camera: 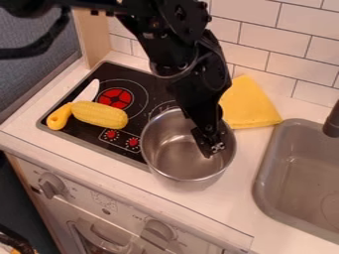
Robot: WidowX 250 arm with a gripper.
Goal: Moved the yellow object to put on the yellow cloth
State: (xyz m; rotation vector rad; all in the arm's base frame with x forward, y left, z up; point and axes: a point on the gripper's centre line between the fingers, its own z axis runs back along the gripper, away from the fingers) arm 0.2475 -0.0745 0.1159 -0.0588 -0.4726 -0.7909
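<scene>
Tiled wall (286, 54); yellow cloth (250, 104) near. Stove (86, 130): corn (100, 115), prob. yellow obj. Gripper (210, 148): over pot (160, 148), open/closed unclear. Step: pre-grasp, prob.; next: shift to corn, grip, lift clear of knife (59, 117).

From where I'm standing, the one view looks down at a slant from above the near side of the pot (162, 154), facing the tiled wall (301, 62) beyond it, a little askew to the table (232, 198). It's set fairly close, taking in the stove top (83, 130) left of the pot and part of the sink (301, 171) to its right.
</scene>
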